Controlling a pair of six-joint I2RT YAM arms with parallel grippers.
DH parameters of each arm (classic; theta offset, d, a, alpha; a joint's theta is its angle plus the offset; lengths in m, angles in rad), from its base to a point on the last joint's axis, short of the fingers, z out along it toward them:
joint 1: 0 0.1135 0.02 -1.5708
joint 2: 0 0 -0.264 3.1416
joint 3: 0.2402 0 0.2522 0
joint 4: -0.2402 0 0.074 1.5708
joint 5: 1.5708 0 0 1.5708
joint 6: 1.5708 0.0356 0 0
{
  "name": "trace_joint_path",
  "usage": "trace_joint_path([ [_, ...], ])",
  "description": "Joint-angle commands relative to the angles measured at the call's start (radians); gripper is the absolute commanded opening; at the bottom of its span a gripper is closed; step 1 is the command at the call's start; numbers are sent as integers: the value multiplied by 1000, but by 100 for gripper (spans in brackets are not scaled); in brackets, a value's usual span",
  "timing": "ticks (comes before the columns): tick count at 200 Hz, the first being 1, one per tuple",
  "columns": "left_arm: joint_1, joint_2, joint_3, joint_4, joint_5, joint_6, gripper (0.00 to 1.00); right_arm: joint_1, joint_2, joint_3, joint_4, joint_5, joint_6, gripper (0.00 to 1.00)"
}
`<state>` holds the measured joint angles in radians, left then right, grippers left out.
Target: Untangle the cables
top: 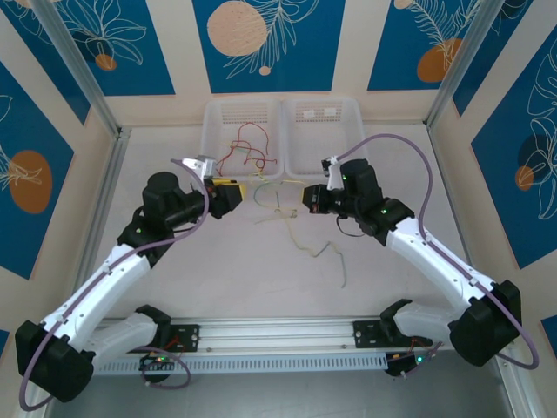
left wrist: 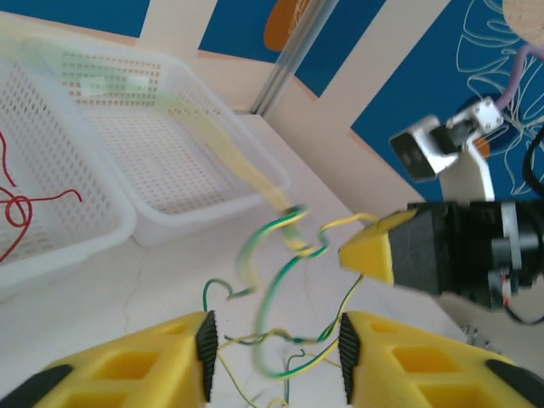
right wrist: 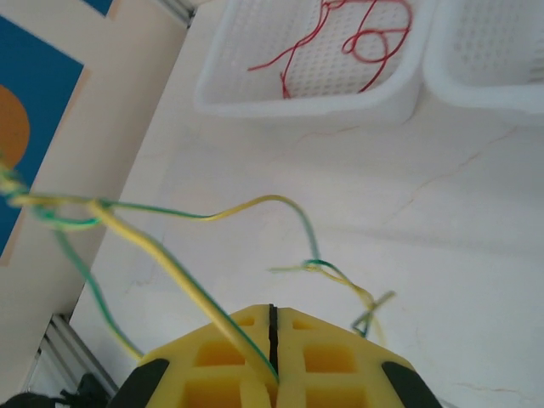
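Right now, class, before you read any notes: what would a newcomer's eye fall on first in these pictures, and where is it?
First, the yellow-green cables, a kinked tangle strung over mid-table between the two arms. The right gripper is shut on one strand, and the left gripper is open with strands beyond its fingertips. Next, the red cables lying in the left white basket at the far edge.

Left basket (top: 214,122) beside right basket (top: 348,122) at the table's (top: 261,287) far edge, some cables (top: 252,155) in the left, tangled cables (top: 277,207) before them, between left gripper (top: 233,193) and right gripper (top: 306,197).
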<state>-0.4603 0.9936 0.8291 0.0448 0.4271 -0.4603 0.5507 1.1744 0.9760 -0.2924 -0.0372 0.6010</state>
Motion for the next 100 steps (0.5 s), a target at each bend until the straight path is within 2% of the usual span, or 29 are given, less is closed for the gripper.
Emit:
trace_joint_path([
  [1,-7,12,28,39,38,5,48,40,16,52,28,-19,6,0],
  [18,-9,0,30,6,11,24,53,49,19,64,31,-25,-6,0],
  [31,-9,-27,24,-31,-33,49,53,51,13,59,35,-34,-54,0],
  [36,-9,-40,22,-45,-54,54,57,51,9,56,33,-37,-73,0],
  [51,-2,-73,18,-89,-95,79,59,48,-6,44,16,-39,-133,0],
  [77,35,-101,31,-136,-53,112,59,38,-48,16,-5,-99,-227,0],
  [84,44,-107,30,-140,-39,123,53,37,-59,8,-9,-107,-241,0],
  [92,53,-112,30,-146,-32,134,37,35,-68,4,-15,-114,-253,0],
  [100,61,-115,30,-146,-29,138,27,32,-71,5,-27,-109,-257,0],
])
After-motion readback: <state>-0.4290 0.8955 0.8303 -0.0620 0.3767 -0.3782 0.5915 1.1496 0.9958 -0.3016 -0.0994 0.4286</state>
